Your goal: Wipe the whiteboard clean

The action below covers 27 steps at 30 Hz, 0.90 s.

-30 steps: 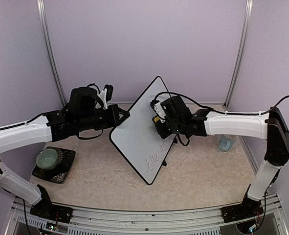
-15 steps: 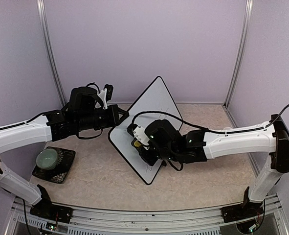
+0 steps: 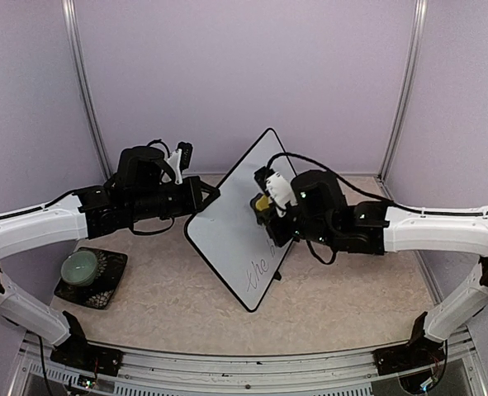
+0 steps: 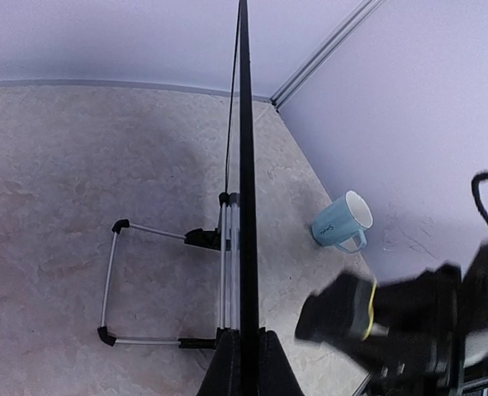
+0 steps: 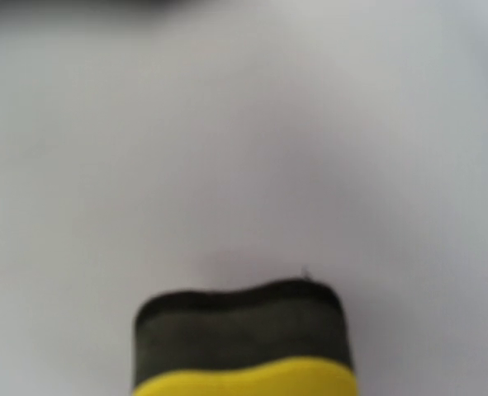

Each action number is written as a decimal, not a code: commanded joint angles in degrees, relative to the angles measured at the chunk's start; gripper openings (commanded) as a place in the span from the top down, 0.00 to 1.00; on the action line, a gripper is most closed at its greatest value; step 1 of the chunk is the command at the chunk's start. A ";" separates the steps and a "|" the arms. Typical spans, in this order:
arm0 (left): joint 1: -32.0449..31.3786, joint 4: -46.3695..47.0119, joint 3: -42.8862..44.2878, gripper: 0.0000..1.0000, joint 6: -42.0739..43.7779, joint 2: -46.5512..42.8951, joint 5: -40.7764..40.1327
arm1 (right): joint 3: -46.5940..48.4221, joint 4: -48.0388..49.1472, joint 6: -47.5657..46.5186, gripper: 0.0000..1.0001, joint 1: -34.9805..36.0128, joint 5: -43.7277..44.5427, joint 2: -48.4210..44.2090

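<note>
We get soft, even light, with faint shadows on the bench (image 3: 334, 289). Right wrist view is out of focus: whiteboard (image 5: 244, 124) and sponge (image 5: 244, 338) both fuzzy. Left wrist view smears the right arm (image 4: 409, 318).

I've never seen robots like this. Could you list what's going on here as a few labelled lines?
Board: whiteboard, standing on edge mid-table
Left arm: left tool shut on the whiteboard's edge
Right arm: right tool shut on a yellow and black eraser, at the board's upper half
Writing: dark handwriting near the lower corner, not yet wiped
Nearby: blue mug, green bowl
</note>
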 commanded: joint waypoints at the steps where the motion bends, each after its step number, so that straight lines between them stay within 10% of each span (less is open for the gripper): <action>1: -0.88 -1.55 0.21 1.00 -0.62 -0.47 2.42 | 1.20 -2.31 6.09 1.00 -9.83 4.95 -4.47; 27: -2.95 -5.75 2.81 1.00 -1.32 -1.58 3.04 | 9.90 -1.14 2.23 1.00 -20.42 0.22 7.50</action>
